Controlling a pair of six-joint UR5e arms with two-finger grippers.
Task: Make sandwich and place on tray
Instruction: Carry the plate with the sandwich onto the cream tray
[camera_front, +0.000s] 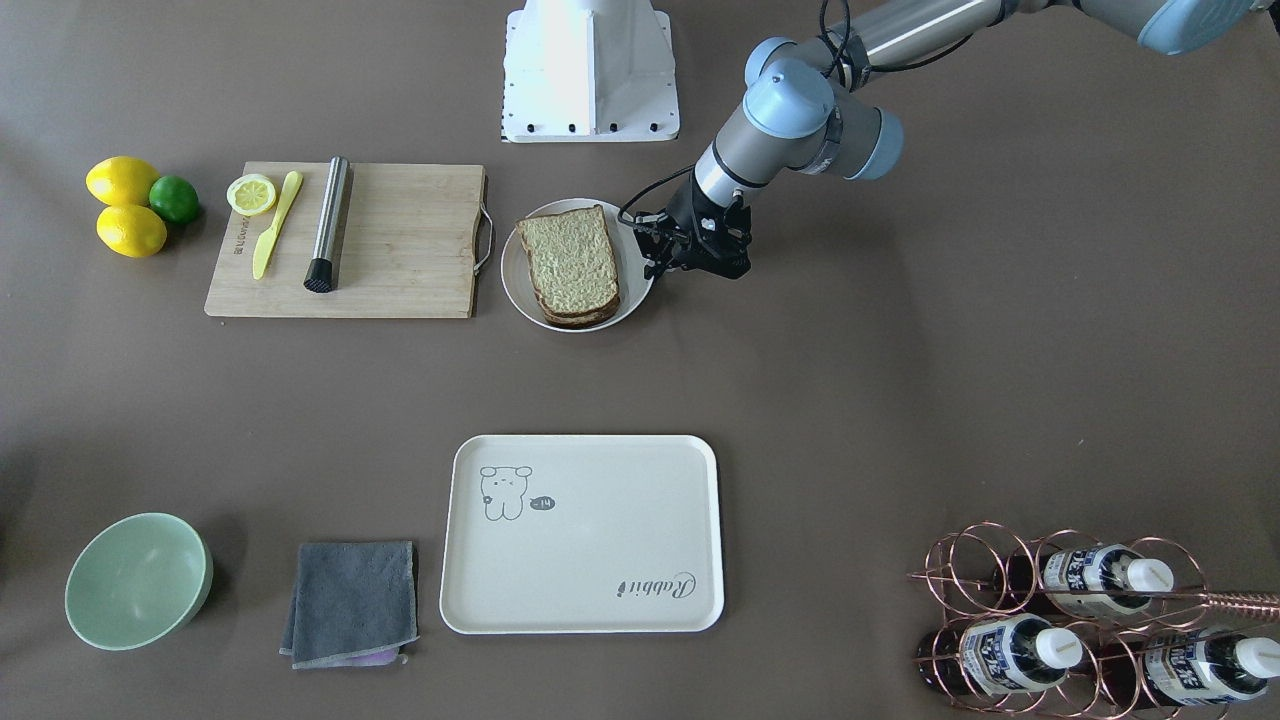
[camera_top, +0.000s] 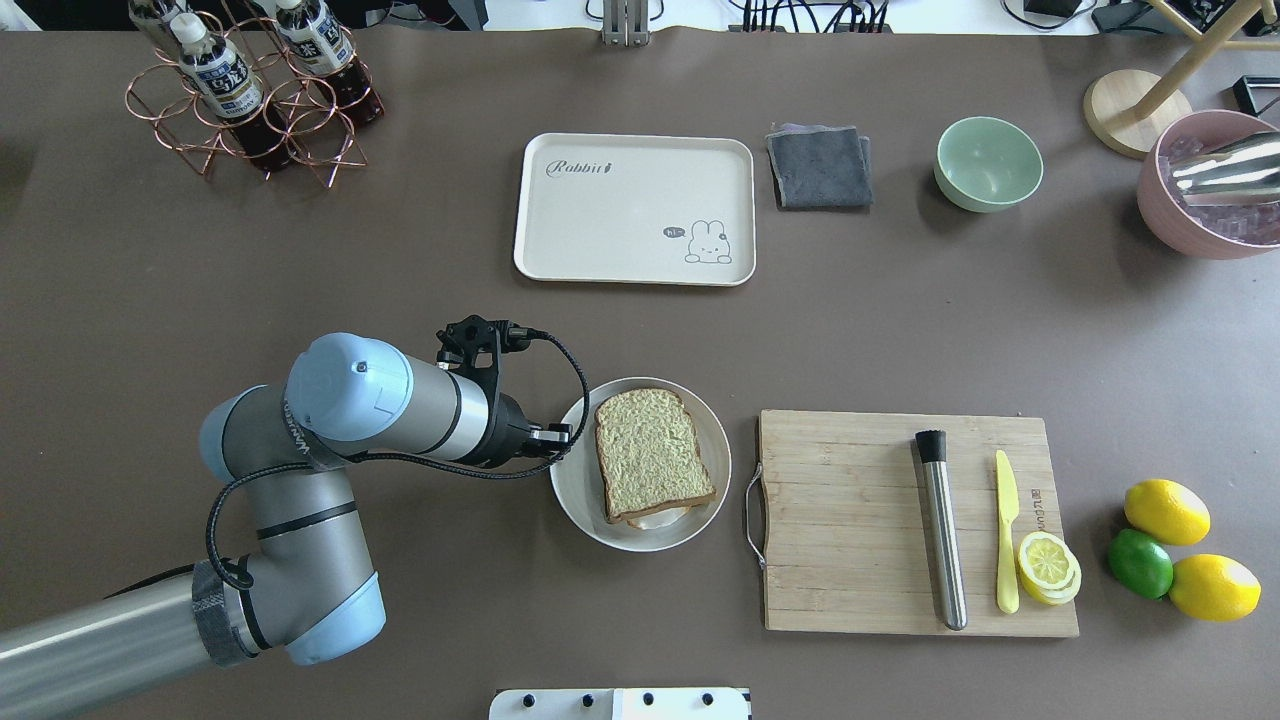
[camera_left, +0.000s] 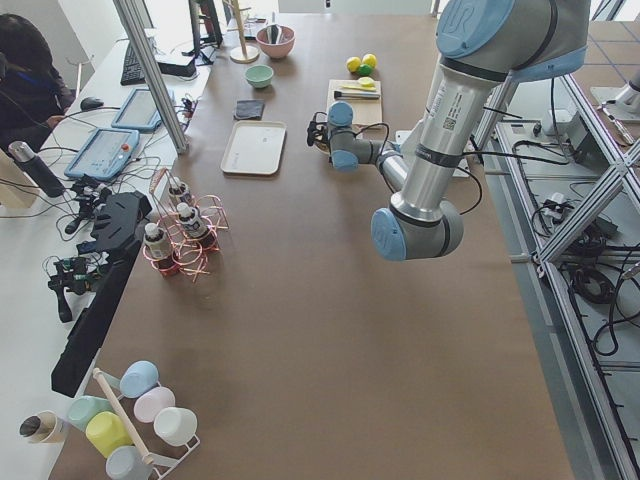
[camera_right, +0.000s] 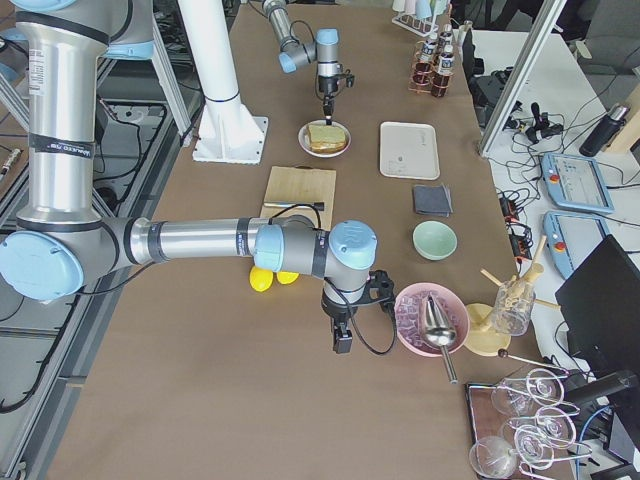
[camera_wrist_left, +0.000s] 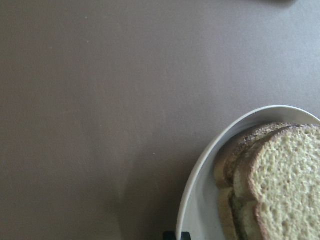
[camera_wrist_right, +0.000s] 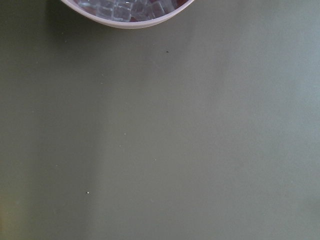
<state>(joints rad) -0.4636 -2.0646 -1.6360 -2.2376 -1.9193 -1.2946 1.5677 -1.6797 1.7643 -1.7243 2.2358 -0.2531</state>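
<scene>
White ceramic-looking plate (camera_front: 515, 285) carrying the sandwich (camera_front: 572, 262) sits close to the robot-side long edge of the worktop, approx. mid-length, just beside the handle end of a wooden cutting board (camera_front: 345, 240). Two wholegrain slices are stacked, w/ a sliver of white filling showing at the stack's robot-side edge. The tray (camera_front: 600, 520) lies bare toward the opposite long edge, also mid-length, well apart from the plate.

The left gripper (camera_top: 553, 436) is down at the plate's rim on the robot's left side. Its jaws are clamped on that rim. The right gripper (camera_right: 342, 340) hangs near the right-hand end of the worktop by a pink bowl of ice (camera_right: 425, 320); its jaw state can't be judged from these views.

Handling, as a judgement: bread is soft, light and easily crushed, and the stack is loose, so the top slice may slide off the slick filling. The plate looks stiff but smooth, prob. slippery. Best hold is the plate's rim, not the bread, w/ the plate kept level en route.
</scene>
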